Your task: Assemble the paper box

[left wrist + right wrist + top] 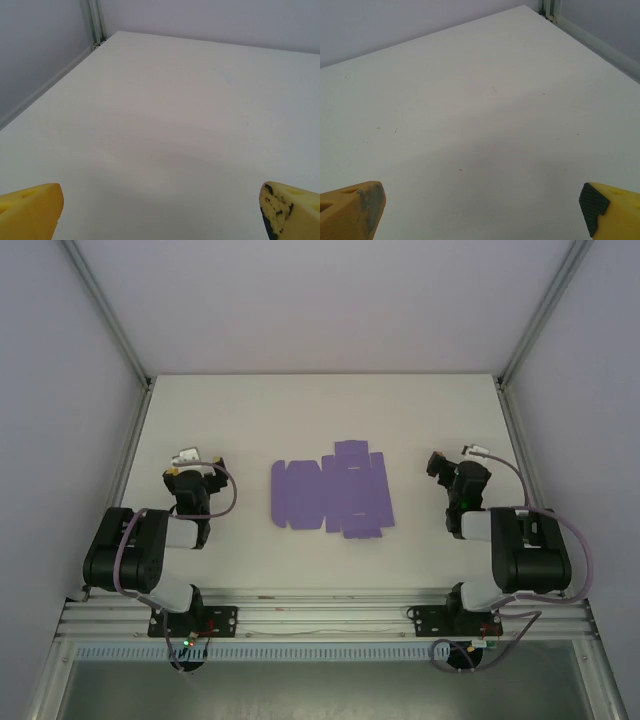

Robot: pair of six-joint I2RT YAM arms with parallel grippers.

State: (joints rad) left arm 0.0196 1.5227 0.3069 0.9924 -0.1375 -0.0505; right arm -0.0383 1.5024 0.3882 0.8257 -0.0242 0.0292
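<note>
Both arms folded at the near edge. Left gripper [161, 215] and right gripper [481, 212]: jaws spread wide, holding nothing.

Paper box [330, 497] lies flat and unfolded on the counter [250, 420], between the arms. Long axis runs left–right, with the tabbed end toward the right arm.

Judgement: first approach. Pin one panel and lift the neighbouring flap along its crease.

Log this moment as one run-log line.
stage: not started | lavender-purple die-cut card sheet: flat, unfolded, untouched | left end effector: open, empty | right end effector: open, empty
</note>
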